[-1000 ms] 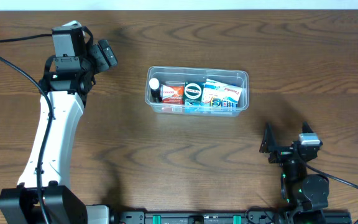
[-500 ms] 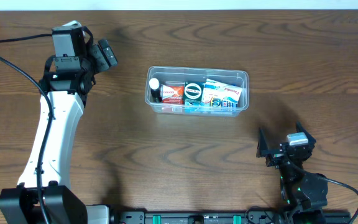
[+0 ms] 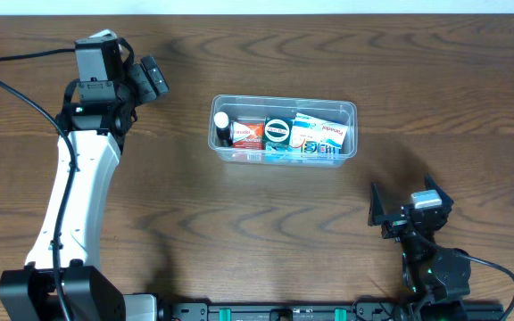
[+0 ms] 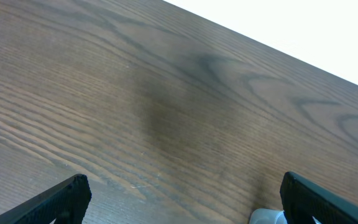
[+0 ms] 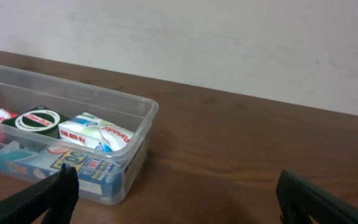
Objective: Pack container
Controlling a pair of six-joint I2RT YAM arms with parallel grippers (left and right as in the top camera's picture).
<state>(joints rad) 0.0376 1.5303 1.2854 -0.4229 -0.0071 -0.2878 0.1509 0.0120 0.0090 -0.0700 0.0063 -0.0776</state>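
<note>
Container (image 3: 284,99) fwd-left of right tool (image 3: 404,205).

The container (image 3: 283,100): a clear plastic tub, long and shallow, with rounded corners and a rim. It stands upright and open-topped, and a row of small packages (image 3: 303,135) nearly fills it. It lies ahead and to the left of the right gripper (image 3: 406,198), apart from it. It is well apart from the left gripper (image 3: 155,76).

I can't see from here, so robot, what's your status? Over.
Left gripper open, empty. Right gripper open, empty. Tub on table, boxes inside. Nothing in the way.
</note>
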